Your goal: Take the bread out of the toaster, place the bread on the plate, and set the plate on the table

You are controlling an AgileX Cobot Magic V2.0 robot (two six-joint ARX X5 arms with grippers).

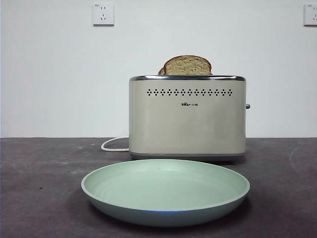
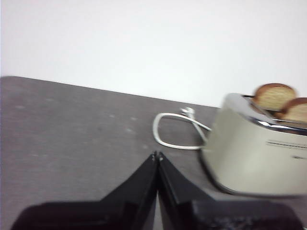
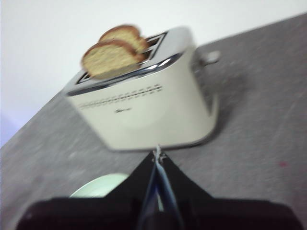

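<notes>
While the bread [image 1: 188,66] stands in the toaster [image 1: 187,119], both grippers, left [image 2: 157,155] and right [image 3: 157,154], hover pinched closed, empty.

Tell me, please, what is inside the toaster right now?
Two slices stand in the toaster: the bread nearest the logo side, a second slice behind it. Their lower halves are hidden in the slots.

Counting the things

Two slices: the bread [image 1: 188,66] and a second slice [image 1: 161,71] at its 12 o'clock. One toaster [image 1: 187,119], one plate [image 1: 165,191], one cord [image 1: 114,144], two wall sockets [image 1: 103,14], two grippers [image 2: 157,155].
</notes>
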